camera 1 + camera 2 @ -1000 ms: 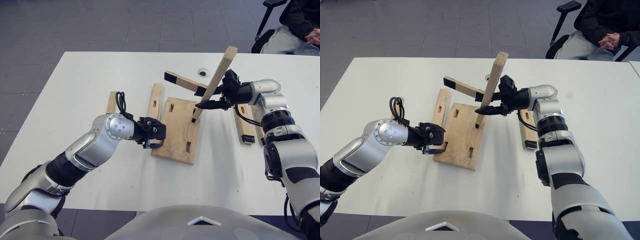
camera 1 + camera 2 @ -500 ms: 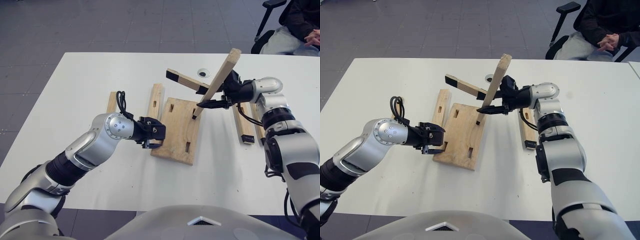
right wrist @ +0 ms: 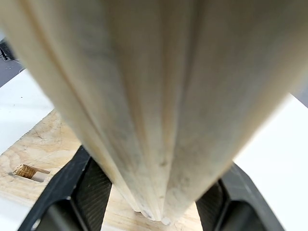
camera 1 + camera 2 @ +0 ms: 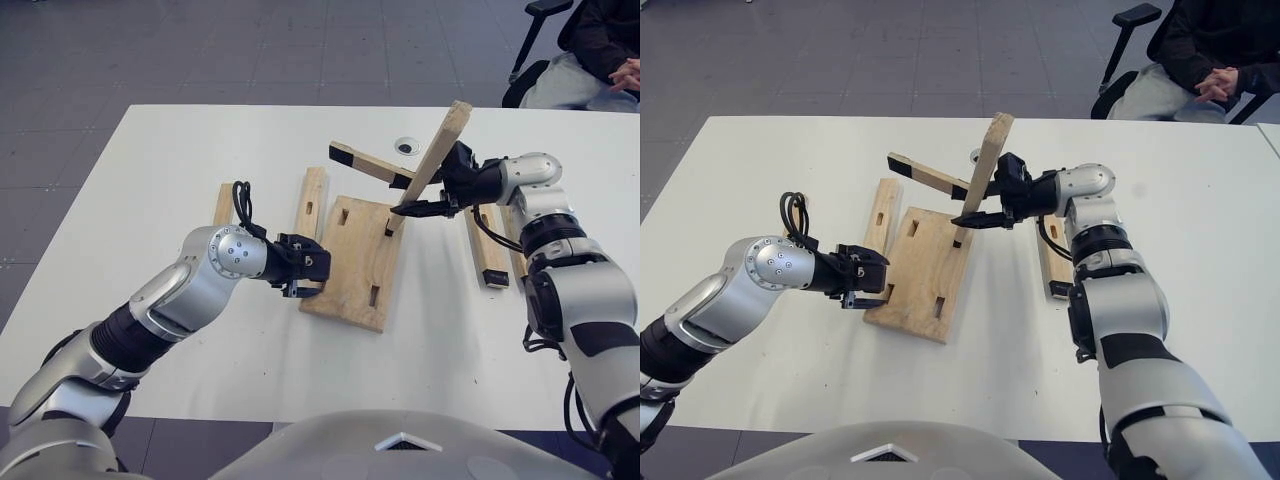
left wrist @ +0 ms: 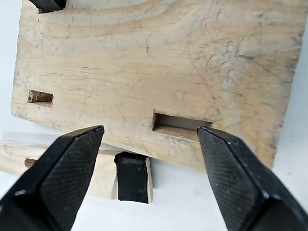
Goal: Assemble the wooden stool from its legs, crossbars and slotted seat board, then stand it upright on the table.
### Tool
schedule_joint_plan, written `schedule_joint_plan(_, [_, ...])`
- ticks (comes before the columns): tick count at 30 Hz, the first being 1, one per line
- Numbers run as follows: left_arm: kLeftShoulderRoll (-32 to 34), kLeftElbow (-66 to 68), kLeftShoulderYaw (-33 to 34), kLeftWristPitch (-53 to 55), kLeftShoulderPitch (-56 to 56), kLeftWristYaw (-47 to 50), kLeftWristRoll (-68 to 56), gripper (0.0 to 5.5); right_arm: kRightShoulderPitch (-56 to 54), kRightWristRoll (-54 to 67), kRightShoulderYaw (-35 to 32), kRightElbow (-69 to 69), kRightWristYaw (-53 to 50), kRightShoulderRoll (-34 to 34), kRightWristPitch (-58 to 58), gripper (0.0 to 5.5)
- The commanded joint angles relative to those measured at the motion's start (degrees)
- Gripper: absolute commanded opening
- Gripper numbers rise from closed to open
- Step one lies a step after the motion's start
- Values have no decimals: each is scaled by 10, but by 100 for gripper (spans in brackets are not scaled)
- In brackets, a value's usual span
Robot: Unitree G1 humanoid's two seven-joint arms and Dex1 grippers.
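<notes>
The slotted seat board lies flat in the middle of the white table. My right gripper is shut on a wooden leg, which stands tilted with its lower end at a slot near the board's far right corner. In the right wrist view the leg runs between the black fingers, with the board below. My left gripper is at the board's near left edge. In the left wrist view it is open over the board by a slot.
A black-tipped crossbar slants behind the board. One slotted piece lies along the board's left side and a shorter one farther left. Two more pieces lie right of the board. A cable hole sits at the back.
The top of the held leg swung slightly to the right and came back, and the right gripper shifted a little with it. The left arm stayed put, but the board's near end shifted slightly to the left.
</notes>
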Motion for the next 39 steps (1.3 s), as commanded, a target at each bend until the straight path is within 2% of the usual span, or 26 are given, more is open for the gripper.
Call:
schedule_joint_plan(1, [14,6,-9,14,30,-21,9,362,49,20,48,-43,10,-13,36,218])
schedule_joint_plan(6, [13,3,-3,18,39,-19,13,362,129,93,119,-135,10,-59,58,218])
schedule_joint_plan(12, [11,-1,5,23,39,-22,14,362,177,92,97,-113,-2,-52,60,218])
schedule_joint_plan(17, [14,3,8,20,36,-27,12,362,157,68,81,-55,-29,-47,73,218])
schedule_joint_plan(21, [9,6,7,19,31,-29,14,362,145,37,83,-19,-65,-48,34,218])
schedule_joint_plan(28, [4,2,9,28,34,-24,12,362,139,2,106,-10,-64,-50,-32,218])
schedule_joint_plan(39, [1,3,10,31,31,-26,12,362,88,22,73,9,-69,-51,15,218])
